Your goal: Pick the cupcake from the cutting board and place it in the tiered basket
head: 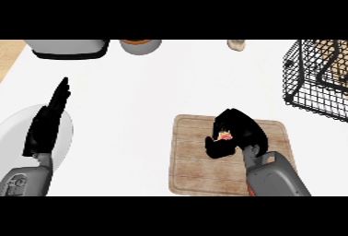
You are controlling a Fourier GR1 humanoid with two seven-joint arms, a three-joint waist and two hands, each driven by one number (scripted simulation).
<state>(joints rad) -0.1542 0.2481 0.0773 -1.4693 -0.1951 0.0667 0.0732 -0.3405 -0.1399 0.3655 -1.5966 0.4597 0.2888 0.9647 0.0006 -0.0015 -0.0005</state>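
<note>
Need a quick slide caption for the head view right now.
Right hand curled round the cupcake over the cutting board; tiered basket waits at right.

The white surface [156,87] carries a wooden cutting board [197,170] near its front, a white plate [17,133] at left, and a black wire basket [316,83] at right.

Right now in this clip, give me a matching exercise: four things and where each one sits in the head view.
Things:
1. cupcake
2. tiered basket
3. left hand
4. cutting board

Places:
A. far right of the counter
B. over the white plate, fingers straight
C. inside the curled right hand
D. flat on the counter, under the right hand

Pairs: 1-C, 2-A, 3-B, 4-D
</note>
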